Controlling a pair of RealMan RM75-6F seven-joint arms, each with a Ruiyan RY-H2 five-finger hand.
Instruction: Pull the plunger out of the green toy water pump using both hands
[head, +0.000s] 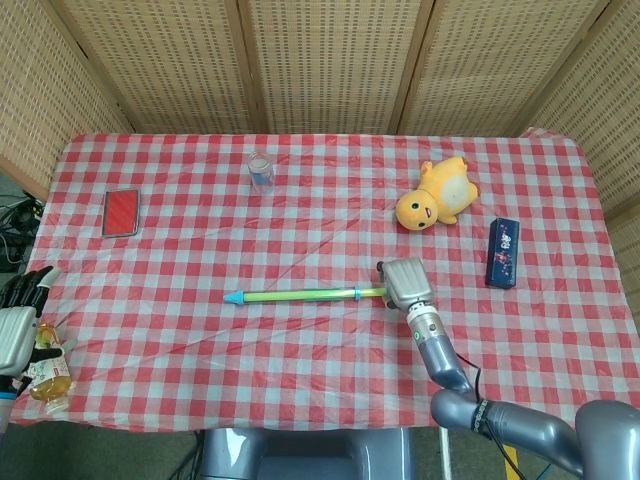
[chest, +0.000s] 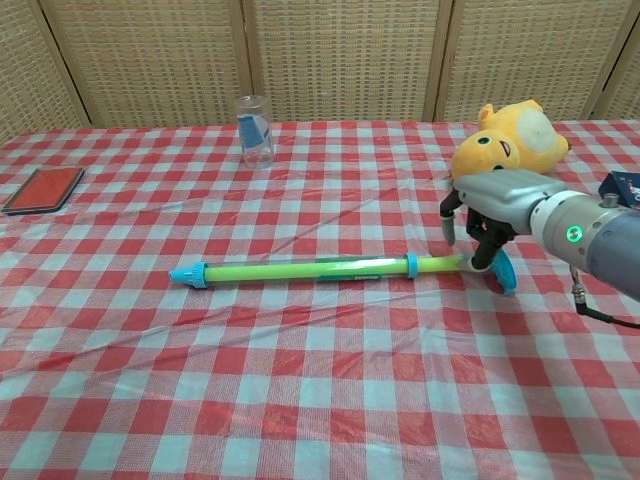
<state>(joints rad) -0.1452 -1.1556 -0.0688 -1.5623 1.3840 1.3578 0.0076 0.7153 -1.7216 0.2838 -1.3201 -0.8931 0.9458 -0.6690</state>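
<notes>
Reach step: the right hand (chest: 478, 225) hangs over the pump's (chest: 300, 270) handle (chest: 497, 272) at its 3 o'clock end, fingers curled down around it but not visibly clamped. The left hand (head: 18, 318), open and holding nothing, waits off the table's 8 o'clock corner. Next, I judge, the right must close on the handle and the left come in to pin the barrel.

Red-and-white checked tablecloth (head: 300, 380); green water pump (head: 300, 295) with blue tip and handle; yellow plush (head: 436, 200); dark blue box (head: 502, 252); red case (head: 121, 211).

Pump (chest: 300, 270) mid-table; robot hand (chest: 487, 212) over handle end.
</notes>
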